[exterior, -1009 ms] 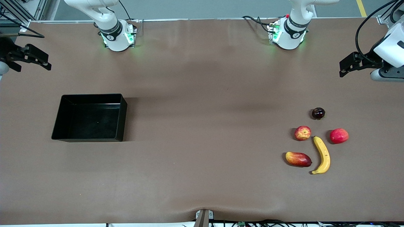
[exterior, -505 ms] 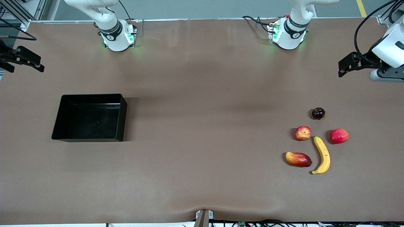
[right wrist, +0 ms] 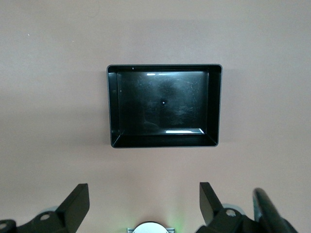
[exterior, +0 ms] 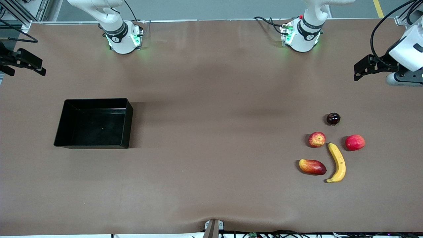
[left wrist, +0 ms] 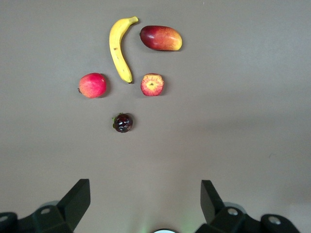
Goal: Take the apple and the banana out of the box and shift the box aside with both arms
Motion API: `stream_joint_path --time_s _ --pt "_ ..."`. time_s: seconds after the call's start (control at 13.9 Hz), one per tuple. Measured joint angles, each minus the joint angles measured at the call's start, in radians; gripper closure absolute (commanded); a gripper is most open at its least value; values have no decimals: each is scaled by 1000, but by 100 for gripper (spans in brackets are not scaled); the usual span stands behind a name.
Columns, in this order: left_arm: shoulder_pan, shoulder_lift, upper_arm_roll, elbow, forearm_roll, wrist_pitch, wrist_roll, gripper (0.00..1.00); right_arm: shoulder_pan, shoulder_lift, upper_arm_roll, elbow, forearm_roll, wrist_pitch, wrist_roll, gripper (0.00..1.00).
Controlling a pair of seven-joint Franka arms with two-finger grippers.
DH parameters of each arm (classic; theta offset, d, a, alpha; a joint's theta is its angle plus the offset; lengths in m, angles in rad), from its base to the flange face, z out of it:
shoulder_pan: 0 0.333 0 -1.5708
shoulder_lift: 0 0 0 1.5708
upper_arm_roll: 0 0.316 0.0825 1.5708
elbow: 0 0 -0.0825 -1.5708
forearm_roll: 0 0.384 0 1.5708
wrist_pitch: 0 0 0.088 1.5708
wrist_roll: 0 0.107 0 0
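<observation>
- box (exterior: 94, 123) empty, on desk (exterior: 211, 132) at right arm's end
- apple (exterior: 317, 139), banana (exterior: 337, 162) out, at left arm's end: task looks done
- left claw (left wrist: 146, 201), right claw (right wrist: 145, 203) gaping, empty, parked high at desk ends

My two arms are white and jointed, each with a black band around the lower joint carrying a small white round mark. Both bases glow green at the sides, the right arm's base (exterior: 123, 41) and the left arm's base (exterior: 301, 38) alike, and the left one has a small red part on top and black cables trailing off it. The left gripper (exterior: 358, 71) is black and angular on a white wrist housing with a grey underside and looping black cables. The right gripper (exterior: 36, 67) is black too. In my wrist views the fingers (left wrist: 77, 199) are flat black wedges with round screws behind them.
</observation>
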Motion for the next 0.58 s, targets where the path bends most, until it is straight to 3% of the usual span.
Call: stream_joint_path --time_s 0.58 --pt "-9 0 -6 0 0 0 0 0 0 0 0 -3 0 0 0 0"
